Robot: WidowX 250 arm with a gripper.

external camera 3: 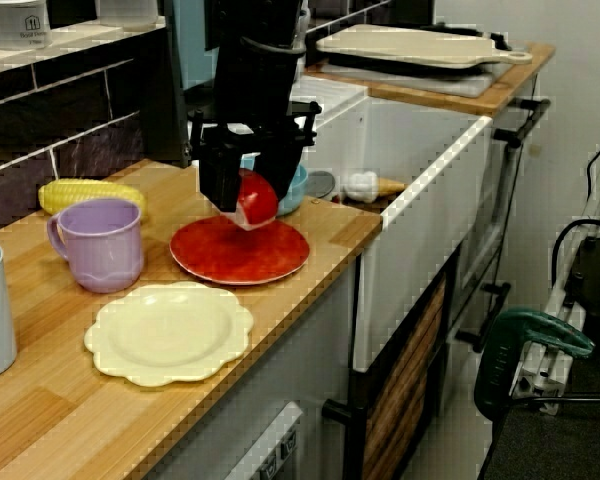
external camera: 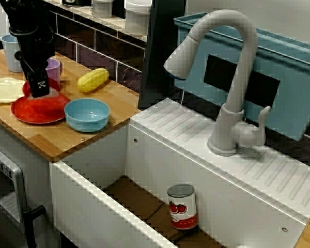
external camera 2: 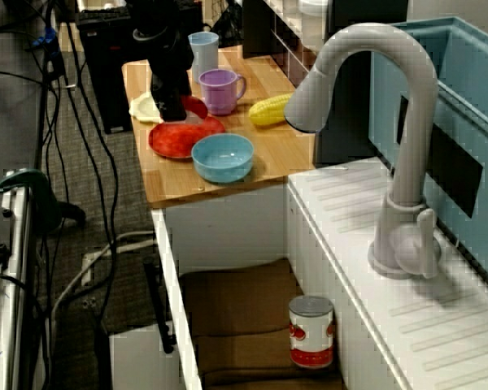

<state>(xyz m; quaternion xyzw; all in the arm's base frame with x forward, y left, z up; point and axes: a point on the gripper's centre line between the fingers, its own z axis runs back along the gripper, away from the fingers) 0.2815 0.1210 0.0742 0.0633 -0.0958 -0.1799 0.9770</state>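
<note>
Seen from the counter's end, the gripper (external camera 3: 242,208) is clamped on a round red fruit (external camera 3: 258,197), held low over the red plate (external camera 3: 235,262); whether fruit and plate touch I cannot tell. A blue bowl (external camera: 87,113) sits just beside that plate on the sink side, with a purple mug (external camera 3: 102,243) and a corn cob (external camera: 93,79) nearer the wall and a cream plate (external camera 3: 168,333) beside it. A tin can (external camera: 182,206) stands upright in the sink (external camera: 93,212)
</note>
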